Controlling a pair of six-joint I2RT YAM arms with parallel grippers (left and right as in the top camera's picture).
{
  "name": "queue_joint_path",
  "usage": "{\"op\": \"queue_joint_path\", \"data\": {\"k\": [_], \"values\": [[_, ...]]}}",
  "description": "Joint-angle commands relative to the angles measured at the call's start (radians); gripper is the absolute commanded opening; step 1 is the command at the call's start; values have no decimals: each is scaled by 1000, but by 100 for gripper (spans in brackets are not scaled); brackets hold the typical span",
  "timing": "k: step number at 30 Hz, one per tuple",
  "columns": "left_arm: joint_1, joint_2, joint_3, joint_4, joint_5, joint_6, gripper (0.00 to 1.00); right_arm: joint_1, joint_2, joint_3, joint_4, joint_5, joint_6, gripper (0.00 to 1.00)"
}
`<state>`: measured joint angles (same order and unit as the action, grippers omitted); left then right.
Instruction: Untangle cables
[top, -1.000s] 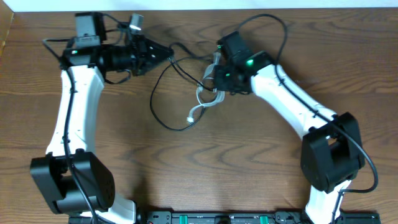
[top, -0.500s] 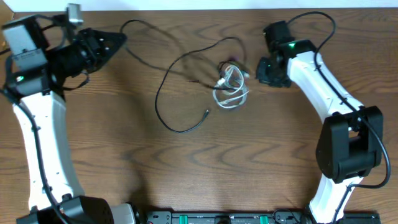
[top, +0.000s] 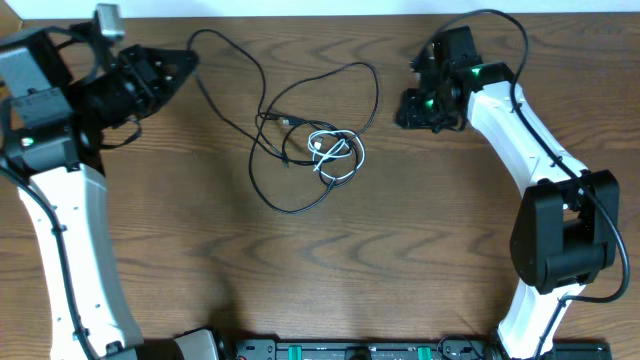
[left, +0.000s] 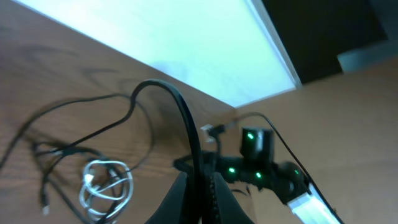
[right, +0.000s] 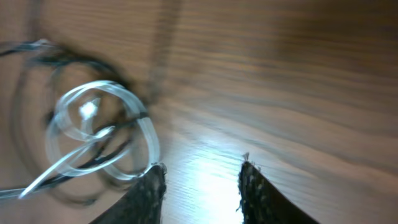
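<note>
Left gripper, upper left, jaws clamped on black cable. White cable coiled mid-frame, overlapping black loops. Right gripper, upper right, jaws apart, empty.

We are seeing the thin black cable sprawling in wide, loose loops across the surface, crossing through the shorter white cable, which is lying coiled in small rings among those loops.

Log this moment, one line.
left gripper: shut on black cable | right gripper: open, empty | white cable: coiled, looped with black cable | untangle: not done
</note>
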<state>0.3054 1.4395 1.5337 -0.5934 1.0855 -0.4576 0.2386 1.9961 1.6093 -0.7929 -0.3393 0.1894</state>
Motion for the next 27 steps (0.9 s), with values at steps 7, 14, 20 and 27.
{"op": "queue_joint_path", "data": {"k": [7, 14, 20, 27], "values": [[-107, -90, 20, 323, 6, -266, 7, 109, -144, 9, 65, -304, -206, 52], [-111, -130, 20, 687, 5, -571, 7, 174, -249, 9, 181, -401, -206, 63], [-111, -130, 20, 1061, -41, -853, 8, 188, -291, 9, 229, -400, -181, 65], [-111, -127, 20, 1167, -119, -958, 7, 205, -291, 9, 255, -439, -168, 68]]}}
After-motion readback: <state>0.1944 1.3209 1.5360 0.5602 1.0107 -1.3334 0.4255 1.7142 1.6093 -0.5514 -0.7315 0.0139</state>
